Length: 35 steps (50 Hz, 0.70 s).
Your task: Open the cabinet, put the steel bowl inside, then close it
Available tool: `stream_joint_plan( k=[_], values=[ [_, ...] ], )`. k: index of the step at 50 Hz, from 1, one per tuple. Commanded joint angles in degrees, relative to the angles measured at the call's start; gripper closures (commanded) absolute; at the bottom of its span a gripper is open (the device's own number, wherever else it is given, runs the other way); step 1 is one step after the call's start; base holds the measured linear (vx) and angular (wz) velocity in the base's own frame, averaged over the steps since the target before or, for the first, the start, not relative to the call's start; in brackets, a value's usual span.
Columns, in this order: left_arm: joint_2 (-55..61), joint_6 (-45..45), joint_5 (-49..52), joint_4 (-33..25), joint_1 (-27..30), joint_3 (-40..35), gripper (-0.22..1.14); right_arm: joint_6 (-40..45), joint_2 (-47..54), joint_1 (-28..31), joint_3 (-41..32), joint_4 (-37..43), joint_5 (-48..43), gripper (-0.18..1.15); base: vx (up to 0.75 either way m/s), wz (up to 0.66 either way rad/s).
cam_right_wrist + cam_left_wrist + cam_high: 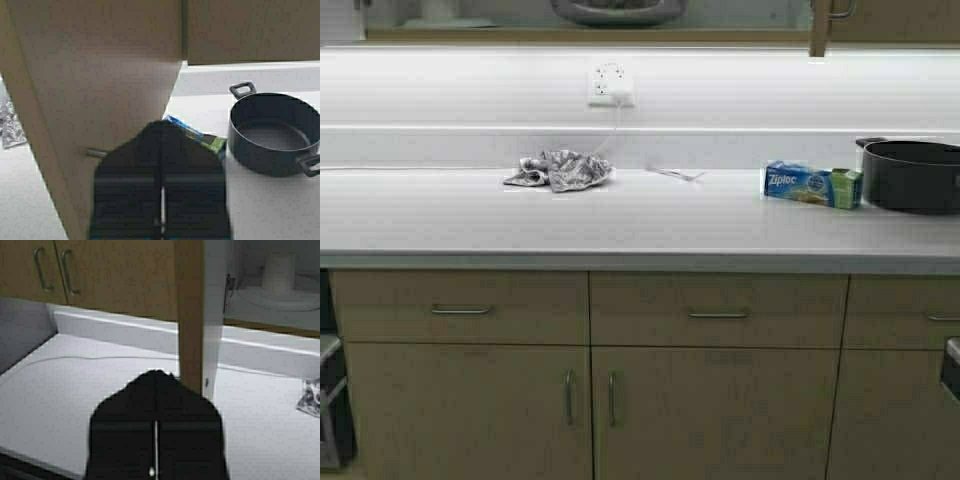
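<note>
The cabinet (590, 36) runs along the top of the high view with both doors swung open. The steel bowl (617, 10) sits inside on its bottom shelf. Neither gripper shows in the high view. In the left wrist view my left gripper (156, 374) is shut and empty, its tips just beside the edge of the open left door (190, 315). In the right wrist view my right gripper (161, 125) is shut and empty, close against the open right door (100, 75) near its metal handle (95, 152).
On the white counter (640, 225) lie a crumpled grey cloth (560, 170), a Ziploc box (810, 185) and a dark grey pot (915, 175). A wall socket (610, 85) with a cable is on the backsplash. Tan base cabinets with drawers (590, 370) are below.
</note>
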Motion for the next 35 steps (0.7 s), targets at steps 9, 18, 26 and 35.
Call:
stream_joint_plan(
  k=[9, 18, 26, 35],
  values=[
    [0.5, -0.6, -1.1, -0.9, 4.7, -3.8, 0.88, 0.4, -5.9, 4.5, 8.8, 0.4, -2.3, 0.91, 0.00, 0.00],
    [8.2, -0.8, -2.5, -1.0, 0.9, -13.8, 0.88, 1.1, -5.7, 6.1, 10.3, 0.4, -3.5, 0.91, 0.00, 0.00],
    [16.7, -0.9, -2.3, -1.0, -0.9, -23.4, 0.88, 1.3, -5.8, 6.3, 9.9, 0.4, -3.7, 0.91, 0.00, 0.00],
    [20.5, -0.8, -0.9, -1.8, -3.3, -28.0, 0.88, 1.3, -6.2, 6.3, 9.5, 0.4, -3.7, 0.91, 0.00, -0.01]
  ],
)
